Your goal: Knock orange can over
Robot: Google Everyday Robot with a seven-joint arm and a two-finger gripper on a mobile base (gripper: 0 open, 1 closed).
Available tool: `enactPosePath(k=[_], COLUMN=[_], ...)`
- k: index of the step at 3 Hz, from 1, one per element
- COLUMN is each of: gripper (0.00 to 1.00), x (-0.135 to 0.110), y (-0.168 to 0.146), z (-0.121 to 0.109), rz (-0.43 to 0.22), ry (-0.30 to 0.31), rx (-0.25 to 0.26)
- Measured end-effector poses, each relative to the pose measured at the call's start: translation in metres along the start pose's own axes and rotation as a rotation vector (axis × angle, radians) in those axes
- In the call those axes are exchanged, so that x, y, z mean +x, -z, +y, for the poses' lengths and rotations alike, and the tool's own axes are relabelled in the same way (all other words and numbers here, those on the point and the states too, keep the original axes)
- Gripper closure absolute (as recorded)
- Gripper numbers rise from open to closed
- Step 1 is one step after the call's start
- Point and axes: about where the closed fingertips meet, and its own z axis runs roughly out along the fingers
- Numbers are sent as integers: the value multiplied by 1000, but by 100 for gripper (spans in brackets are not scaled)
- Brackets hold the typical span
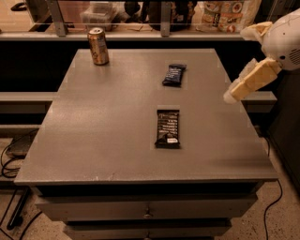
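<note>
The orange can (98,46) stands upright at the far left corner of the grey table (108,140). It is shiny orange-gold with a silver top rim. My gripper (235,65) hangs above the table's right edge, far to the right of the can. Its two cream fingers are spread apart with nothing between them. The lower finger (251,80) points down and left towards the table. The upper finger (255,30) sits near the white wrist (286,33).
Two dark snack-bar wrappers lie flat on the table, one in the middle (168,128) and one farther back (174,75). A railing and a shelf with containers (225,14) run behind the table. Cables (11,159) lie on the floor at left.
</note>
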Motion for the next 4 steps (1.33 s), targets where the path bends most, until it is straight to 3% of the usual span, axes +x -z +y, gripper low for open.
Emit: enactPosePath(k=[1,2,4], gripper=[0,0,0], x=[0,-23,-61], y=[0,-23,-96], z=[0,-3,-16], rz=[0,-22,-88], ry=[0,24,10], rx=[0,-6,-9])
